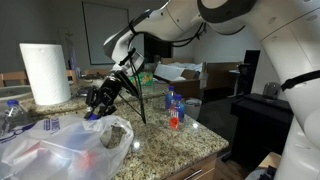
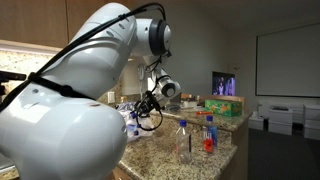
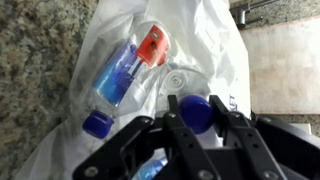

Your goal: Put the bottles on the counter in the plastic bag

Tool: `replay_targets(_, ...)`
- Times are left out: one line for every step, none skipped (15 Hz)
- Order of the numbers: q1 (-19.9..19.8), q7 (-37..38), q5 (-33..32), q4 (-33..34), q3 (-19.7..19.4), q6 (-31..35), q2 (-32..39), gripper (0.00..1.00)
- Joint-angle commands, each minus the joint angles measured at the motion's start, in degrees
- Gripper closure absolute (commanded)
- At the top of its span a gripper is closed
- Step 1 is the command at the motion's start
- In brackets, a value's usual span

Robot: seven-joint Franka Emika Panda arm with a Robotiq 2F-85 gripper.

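Observation:
My gripper (image 3: 196,112) is shut on a small clear bottle with a blue cap (image 3: 197,110) and holds it over the open plastic bag (image 3: 200,50). Inside the bag lies a bottle with a blue cap (image 3: 152,45) and a red-orange and blue label. In an exterior view my gripper (image 1: 100,100) hangs above the crinkly bag (image 1: 70,145) on the granite counter (image 1: 170,145). Small bottles (image 1: 175,108) still stand on the counter beyond it. They also show in an exterior view (image 2: 183,135), next to one with red on its label.
A white paper towel roll (image 1: 45,72) stands behind the bag. A larger clear water bottle (image 1: 12,115) is beside the bag. A black cable loops near my gripper. The counter's rounded edge (image 1: 215,150) is close to the standing bottles.

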Motion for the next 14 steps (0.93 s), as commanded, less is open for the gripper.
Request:
replay_targets(1.6,2.75,-1.89,7.99,1.09,-5.82,5.99,0.91)
replay_targets(2.15,3.1,-2.16,9.82,1.24,-6.96,7.36,0.91)
replay_targets(2.69,3.62,-2.29,11.54,1.4,-7.8,8.71,0.91)
replay_targets(3.21,4.19,-2.74,13.23,1.54,-8.86,10.02,0.91)
replay_targets(3.52,4.62,-3.06,14.77,1.68,-9.93,11.16,0.91)
replay_targets(3.87,5.15,-3.73,16.31,1.77,-11.25,12.28,0.91)
replay_targets(4.18,5.67,-4.19,17.79,1.85,-12.43,13.26,0.41)
replay_targets(4.56,6.16,-4.69,19.08,1.87,-13.33,14.13,0.4)
replay_targets(4.87,6.73,-5.26,20.44,1.85,-14.3,14.96,0.35)
replay_targets(5.07,6.62,-5.83,21.4,1.88,-14.78,15.62,0.28)
replay_targets(5.26,6.99,-6.45,22.49,1.89,-15.35,16.19,0.22)
replay_targets(5.47,6.99,-7.18,23.06,1.65,-15.0,16.18,0.15)
replay_targets(5.52,6.87,-7.85,23.8,1.68,-14.98,16.46,0.09)
replay_targets(5.57,6.44,-9.13,23.88,1.42,-14.32,15.74,0.02)
